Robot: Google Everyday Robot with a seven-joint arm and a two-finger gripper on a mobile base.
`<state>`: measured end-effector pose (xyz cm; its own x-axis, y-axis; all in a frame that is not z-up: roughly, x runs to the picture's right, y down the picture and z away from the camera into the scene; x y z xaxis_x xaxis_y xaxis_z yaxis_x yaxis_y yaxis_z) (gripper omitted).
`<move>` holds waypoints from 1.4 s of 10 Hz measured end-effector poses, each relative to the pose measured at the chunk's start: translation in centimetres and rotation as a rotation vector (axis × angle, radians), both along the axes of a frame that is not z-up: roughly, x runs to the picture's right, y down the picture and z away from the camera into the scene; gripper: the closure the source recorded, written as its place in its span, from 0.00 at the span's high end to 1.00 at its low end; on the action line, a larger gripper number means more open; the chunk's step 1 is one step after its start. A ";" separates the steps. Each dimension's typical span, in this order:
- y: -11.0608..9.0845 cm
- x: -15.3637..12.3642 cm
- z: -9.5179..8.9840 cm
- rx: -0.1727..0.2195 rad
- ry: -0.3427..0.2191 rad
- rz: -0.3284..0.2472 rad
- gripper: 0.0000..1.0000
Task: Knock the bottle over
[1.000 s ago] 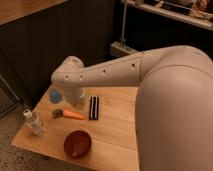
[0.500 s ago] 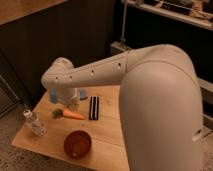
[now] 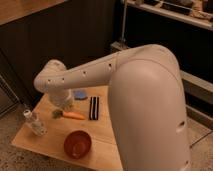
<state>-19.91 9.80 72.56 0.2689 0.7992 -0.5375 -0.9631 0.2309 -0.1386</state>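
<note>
Red-brown bowl (image 3: 77, 144) nearest, at table (image 3: 102, 132) front. Bottle (image 3: 35, 122) upright, front-left, not yet tipped. Gripper (image 3: 63, 102) just behind-right of it, by carrot (image 3: 74, 115); open/closed: can't tell. Step: approach. Next: sideways push on bottle's upper part.
</note>
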 end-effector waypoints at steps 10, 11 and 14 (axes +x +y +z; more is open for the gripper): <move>2.8 -8.0 0.4 0.057 -0.054 -0.200 0.00; 3.1 -9.5 0.3 0.073 -0.081 -0.219 0.00; 3.5 -12.4 -0.5 0.138 -0.163 -0.273 0.00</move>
<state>-32.27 13.28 72.08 0.5565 0.7478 -0.3621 -0.8308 0.5044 -0.2351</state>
